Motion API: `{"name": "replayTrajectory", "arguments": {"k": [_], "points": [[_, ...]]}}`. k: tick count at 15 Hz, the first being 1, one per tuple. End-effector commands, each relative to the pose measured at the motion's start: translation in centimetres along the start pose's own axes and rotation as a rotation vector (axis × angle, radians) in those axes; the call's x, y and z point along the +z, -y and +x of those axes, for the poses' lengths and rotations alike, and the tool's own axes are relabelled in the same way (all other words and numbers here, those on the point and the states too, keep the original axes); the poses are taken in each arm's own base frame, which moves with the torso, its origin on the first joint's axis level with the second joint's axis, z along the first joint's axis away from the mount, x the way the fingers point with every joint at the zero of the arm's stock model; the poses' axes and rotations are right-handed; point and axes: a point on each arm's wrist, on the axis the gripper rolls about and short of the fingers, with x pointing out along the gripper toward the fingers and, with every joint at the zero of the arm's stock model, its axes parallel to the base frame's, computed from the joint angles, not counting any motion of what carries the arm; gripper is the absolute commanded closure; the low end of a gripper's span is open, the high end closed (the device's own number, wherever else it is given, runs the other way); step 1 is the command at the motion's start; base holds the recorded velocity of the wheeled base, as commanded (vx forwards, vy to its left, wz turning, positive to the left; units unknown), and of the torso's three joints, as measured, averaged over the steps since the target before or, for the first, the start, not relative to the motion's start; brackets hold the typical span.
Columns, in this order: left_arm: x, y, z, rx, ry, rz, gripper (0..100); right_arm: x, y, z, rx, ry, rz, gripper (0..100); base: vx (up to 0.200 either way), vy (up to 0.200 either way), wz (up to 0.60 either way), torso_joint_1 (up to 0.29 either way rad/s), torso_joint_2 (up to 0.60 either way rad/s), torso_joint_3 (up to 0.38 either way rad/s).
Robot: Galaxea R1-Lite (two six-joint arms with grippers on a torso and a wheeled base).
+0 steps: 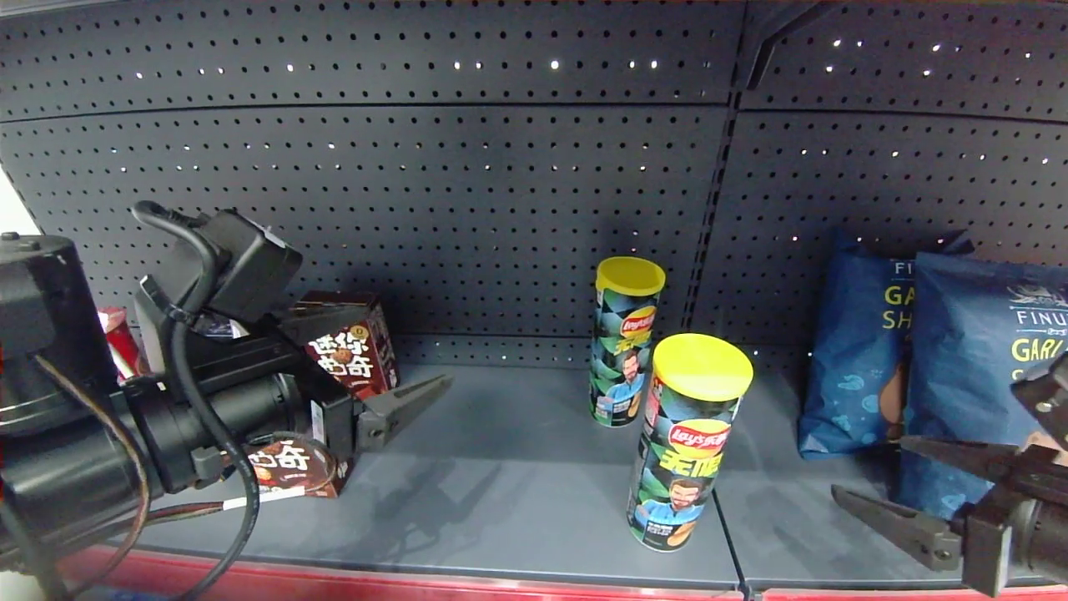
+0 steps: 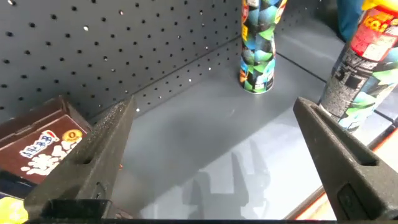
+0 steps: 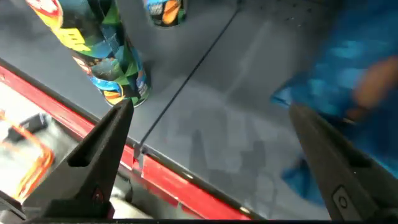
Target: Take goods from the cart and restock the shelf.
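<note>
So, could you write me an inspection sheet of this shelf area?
Surface: grey shelf, bare in the middle.
Job's things: two yellow-lidded chip cans upright, centre; brown cookie boxes at left; blue snack bags at right.
Clutter: nothing seen.
End effectors: left end effector open, over the shelf by the boxes; right end effector open, before the bags.
Cables: black cable along the left arm.
Surroundings: dark pegboard back panel.

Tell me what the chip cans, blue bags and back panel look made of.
Chip cans: likely paperboard tubes with a glossy printed wrap. The yellow lids look like matte plastic. Blue bags: thin glossy film, judging by the creases and sheen. Back panel: probably dark painted sheet metal, given the regular punched holes and satin finish.
</note>
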Motion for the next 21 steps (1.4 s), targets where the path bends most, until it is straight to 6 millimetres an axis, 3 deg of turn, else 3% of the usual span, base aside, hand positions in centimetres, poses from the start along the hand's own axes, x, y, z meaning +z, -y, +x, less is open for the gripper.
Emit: {"name": "replayTrajectory", "arguments": {"k": [1,7,11,21], "points": [[-0.6,0.0,0.9,-0.008,-0.029,-0.004,0,-0.2,-0.2,3.0,0.024,-0.091,-0.003,0,0.000,0.000,0.00,0.000,0.00,0.000],[-0.4,-0.3,2.1,0.000,-0.033,-0.003,0,0.2,0.0,5.1,0.026,-0.137,-0.005,0,0.000,0.000,0.00,0.000,0.00,0.000],[-0.5,-0.5,2.5,0.004,-0.040,-0.005,0,0.2,-0.5,5.6,0.051,-0.147,-0.015,0,0.000,0.000,0.00,0.000,0.00,0.000],[-0.5,-0.6,3.1,0.004,-0.049,-0.006,0,1.2,-1.2,9.1,0.079,-0.169,-0.033,0,0.000,0.000,0.00,0.000,0.00,0.000]]}}
